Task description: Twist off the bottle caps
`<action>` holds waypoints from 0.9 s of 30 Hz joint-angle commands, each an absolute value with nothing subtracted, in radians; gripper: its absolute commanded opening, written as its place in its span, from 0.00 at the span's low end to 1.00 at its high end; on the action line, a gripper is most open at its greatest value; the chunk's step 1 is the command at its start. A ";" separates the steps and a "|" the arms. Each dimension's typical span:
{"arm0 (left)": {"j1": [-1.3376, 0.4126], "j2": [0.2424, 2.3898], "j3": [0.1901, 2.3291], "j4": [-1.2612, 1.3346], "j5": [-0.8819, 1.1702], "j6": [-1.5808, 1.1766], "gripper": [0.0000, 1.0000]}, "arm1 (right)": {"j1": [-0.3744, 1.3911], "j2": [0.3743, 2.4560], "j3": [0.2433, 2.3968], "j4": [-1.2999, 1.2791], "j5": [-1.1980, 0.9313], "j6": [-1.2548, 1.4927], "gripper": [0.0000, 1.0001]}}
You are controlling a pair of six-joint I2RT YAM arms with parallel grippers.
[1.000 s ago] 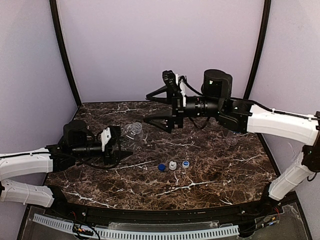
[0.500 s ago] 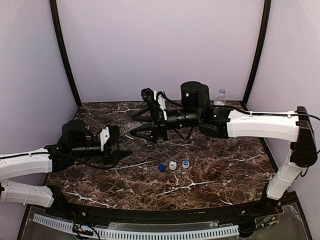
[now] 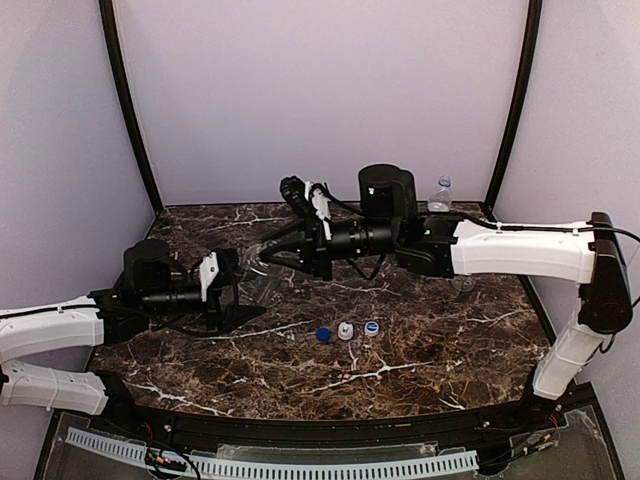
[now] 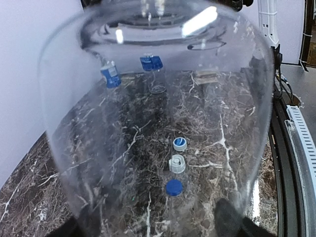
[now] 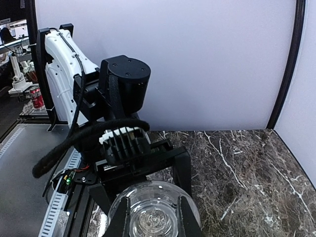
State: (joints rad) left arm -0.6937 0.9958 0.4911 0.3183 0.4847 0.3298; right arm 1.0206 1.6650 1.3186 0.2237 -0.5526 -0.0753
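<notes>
Pinching the neck of the unlabelled bottle (image 4: 158, 113) with the right claw (image 3: 262, 255), fingers (image 5: 121, 219) set tight on either side of the mouth. Holding that bottle roughly upright, base pointing down toward the worktop, mouth up. Straddling the bottle's wide body with the left claw, jaws standing well apart; impossible to tell whether pressing on the plastic or merely flanking it. Lying loose on the marbled worktop (image 3: 420, 350), in a short row near the middle and just in front of the bottle: the dark blue cap (image 3: 323, 335), the white cap (image 3: 345, 331) and the pale blue-and-white cap (image 3: 371, 327), close together. Standing upright toward the right side of the worktop, well apart from both claws: one blue-labelled bottle (image 4: 110, 75) and another blue-labelled bottle (image 4: 151, 63).
</notes>
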 commanded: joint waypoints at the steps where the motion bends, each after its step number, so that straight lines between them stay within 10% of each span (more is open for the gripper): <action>1: -0.695 0.960 0.484 0.370 0.447 0.333 0.97 | 0.987 1.611 1.329 0.119 -0.465 -0.060 0.00; 11: -0.695 0.935 0.453 0.400 0.306 0.360 0.99 | 0.791 1.474 1.205 -0.144 0.070 -0.012 0.00; 27: -0.695 0.934 0.444 0.394 0.342 0.364 0.99 | 0.488 1.512 1.065 -0.180 0.122 0.148 0.00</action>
